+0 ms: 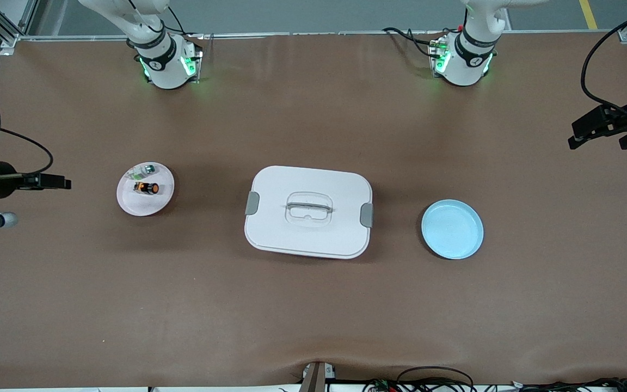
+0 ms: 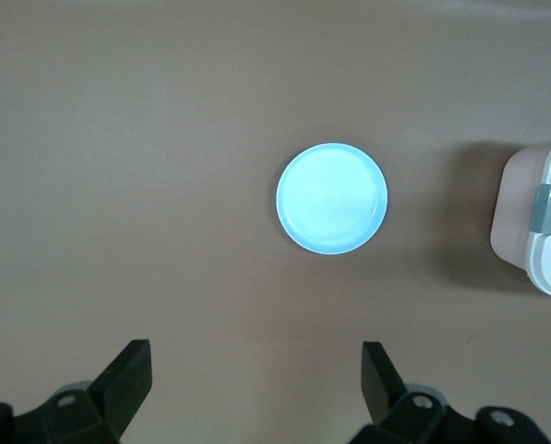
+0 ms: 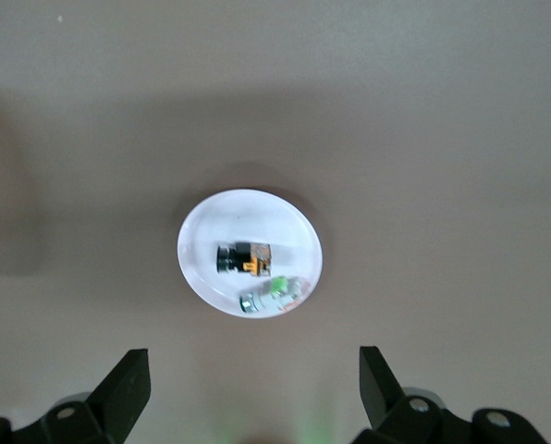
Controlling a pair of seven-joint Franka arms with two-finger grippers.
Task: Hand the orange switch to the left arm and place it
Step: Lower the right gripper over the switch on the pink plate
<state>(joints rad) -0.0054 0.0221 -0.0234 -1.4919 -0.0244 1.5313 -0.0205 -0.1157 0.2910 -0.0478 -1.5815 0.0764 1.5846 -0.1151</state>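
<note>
Orange-capped, black-bodied, the orange switch (image 1: 147,188) lay sideways on my pink plate (image 1: 128,204), a green-and-silver part (image 1: 146,170) at its 12 o'clock. Left gripper (image 2: 252,384) and right gripper (image 3: 252,384), both edge-cropped, gaped wide, holding nothing.

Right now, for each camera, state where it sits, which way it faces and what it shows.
Front view: high across the table, facing both bases; shows the pink plate with the orange switch, the box, the blue plate.
Left wrist view: on the left wrist, looking down past its open fingers at the blue plate and box corner.
Right wrist view: looking down past its open fingers at the pink plate and switch.
Front and left wrist views share the blue plate.
</note>
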